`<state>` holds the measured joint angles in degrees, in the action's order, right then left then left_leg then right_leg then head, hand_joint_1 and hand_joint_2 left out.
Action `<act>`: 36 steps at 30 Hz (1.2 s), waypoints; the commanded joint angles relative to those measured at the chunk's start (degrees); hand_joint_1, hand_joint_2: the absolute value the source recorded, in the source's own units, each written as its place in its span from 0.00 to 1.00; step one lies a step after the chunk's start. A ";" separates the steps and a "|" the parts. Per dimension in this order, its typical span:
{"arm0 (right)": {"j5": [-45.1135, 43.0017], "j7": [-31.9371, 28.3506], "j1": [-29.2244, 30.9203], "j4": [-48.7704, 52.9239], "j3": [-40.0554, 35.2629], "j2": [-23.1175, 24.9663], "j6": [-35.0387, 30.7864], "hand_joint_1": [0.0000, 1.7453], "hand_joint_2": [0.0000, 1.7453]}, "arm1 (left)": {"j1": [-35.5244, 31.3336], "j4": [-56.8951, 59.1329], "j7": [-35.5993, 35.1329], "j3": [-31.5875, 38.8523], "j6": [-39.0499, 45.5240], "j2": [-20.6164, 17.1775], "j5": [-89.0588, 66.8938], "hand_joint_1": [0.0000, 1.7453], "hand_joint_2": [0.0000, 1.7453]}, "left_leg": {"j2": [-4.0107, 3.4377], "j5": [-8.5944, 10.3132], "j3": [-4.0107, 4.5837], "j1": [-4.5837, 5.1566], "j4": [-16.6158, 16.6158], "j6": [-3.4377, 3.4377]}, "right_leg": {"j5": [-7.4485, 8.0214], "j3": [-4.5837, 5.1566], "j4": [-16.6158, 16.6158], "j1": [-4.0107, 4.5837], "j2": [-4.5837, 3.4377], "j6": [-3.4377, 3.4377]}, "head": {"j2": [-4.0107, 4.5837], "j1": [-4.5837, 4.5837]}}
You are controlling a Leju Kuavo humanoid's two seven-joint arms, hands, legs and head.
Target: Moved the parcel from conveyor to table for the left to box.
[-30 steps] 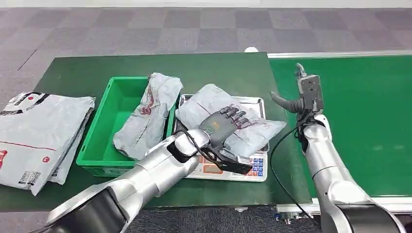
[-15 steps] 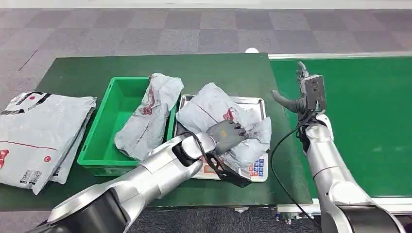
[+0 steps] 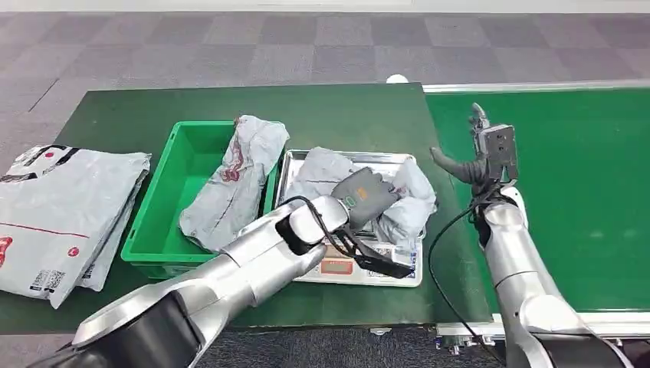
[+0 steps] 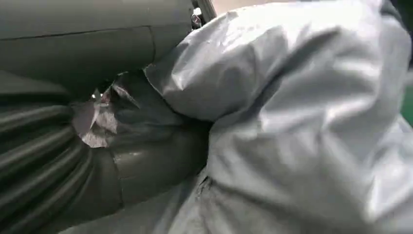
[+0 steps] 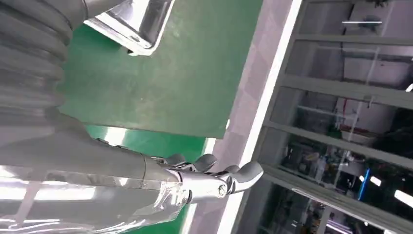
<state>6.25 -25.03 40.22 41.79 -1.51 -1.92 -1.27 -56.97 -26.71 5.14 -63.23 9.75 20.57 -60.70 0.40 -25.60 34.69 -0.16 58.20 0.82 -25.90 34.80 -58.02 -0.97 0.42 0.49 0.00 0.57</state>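
Note:
A crumpled grey parcel (image 3: 409,196) lies bunched up on the steel tray (image 3: 346,156) of a weighing scale in the middle of the green table. My left hand (image 3: 366,196) grips it from above, its fingers dug into the folds. The left wrist view shows the parcel's plastic (image 4: 302,117) pressed against that left hand (image 4: 73,146). My right hand (image 3: 481,150) is raised at the seam between table and conveyor, right of the tray, open and holding nothing. In the right wrist view the right hand's fingers (image 5: 214,176) are spread past the table's edge.
A green box (image 3: 165,201) stands left of the scale with another grey parcel (image 3: 234,178) leaning over its right wall. A stack of flat parcels (image 3: 61,207) lies at the table's left end. The green conveyor belt (image 3: 582,192) runs along the right.
My left hand went from lying flat on the parcel to clenching it, and the parcel has bunched up and drawn in around the hand. The right hand has barely moved.

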 commanded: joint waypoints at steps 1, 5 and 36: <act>0.41 0.85 -0.58 1.61 3.21 -0.13 0.67 0.00 1.00 | -5.03 -2.09 -0.54 3.03 4.86 -0.57 -1.83 1.00 1.00 | 0.01 0.00 0.01 -0.02 0.02 0.00 | 0.01 -0.01 0.01 0.02 0.01 -0.03 | 0.00 0.00; 0.54 1.00 -0.54 1.60 3.03 0.20 0.77 0.00 1.00 | -5.13 -2.08 -0.46 4.00 6.77 -0.80 -2.91 1.00 1.00 | -0.02 -0.01 0.04 -0.02 0.03 0.00 | 0.02 0.03 0.00 0.03 -0.02 -0.03 | 0.00 0.00; 2.04 1.74 -0.74 -1.68 1.99 -0.21 0.66 0.00 1.00 | -5.95 -0.66 -18.67 23.10 10.51 -12.48 -29.30 1.00 1.00 | -0.21 -0.02 -0.05 -0.03 -0.03 0.00 | 0.03 -0.01 0.04 0.05 -0.24 -0.04 | 0.00 0.00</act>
<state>8.35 -23.50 38.04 42.69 -0.11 -2.54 -0.44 -61.07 -29.48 -13.42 -42.69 20.52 10.19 -86.95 0.32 -25.60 34.72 -0.17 58.18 0.82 -25.90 34.85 -58.02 -0.95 0.31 0.49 0.00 0.57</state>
